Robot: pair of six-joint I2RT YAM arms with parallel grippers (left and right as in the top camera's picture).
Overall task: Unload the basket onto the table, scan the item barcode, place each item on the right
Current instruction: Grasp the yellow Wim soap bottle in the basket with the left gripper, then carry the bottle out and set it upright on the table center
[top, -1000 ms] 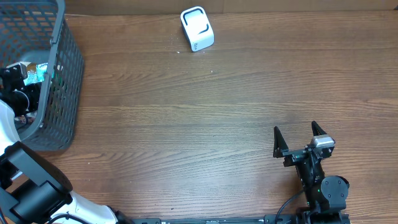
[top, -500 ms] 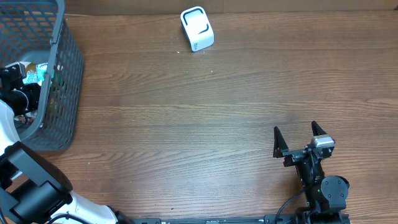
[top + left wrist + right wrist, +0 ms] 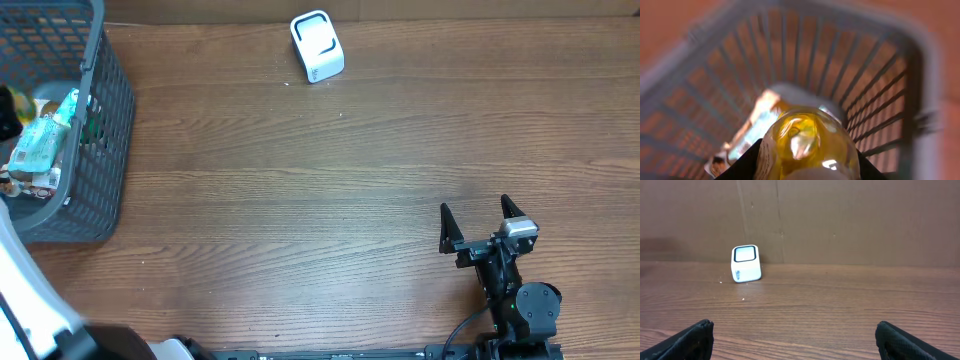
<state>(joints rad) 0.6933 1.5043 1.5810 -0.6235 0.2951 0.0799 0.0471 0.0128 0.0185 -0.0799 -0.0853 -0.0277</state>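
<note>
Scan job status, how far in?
Done: left gripper looks closed on a yellow bottle over the basket. In hand: getting it clear of the basket. Left: carry it to the scanner and show its barcode; no barcode is visible. Right gripper open and empty.

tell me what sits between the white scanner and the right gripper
Nothing: only bare wooden table lies between the scanner and the open right gripper, seen in the overhead and right wrist views.
</note>
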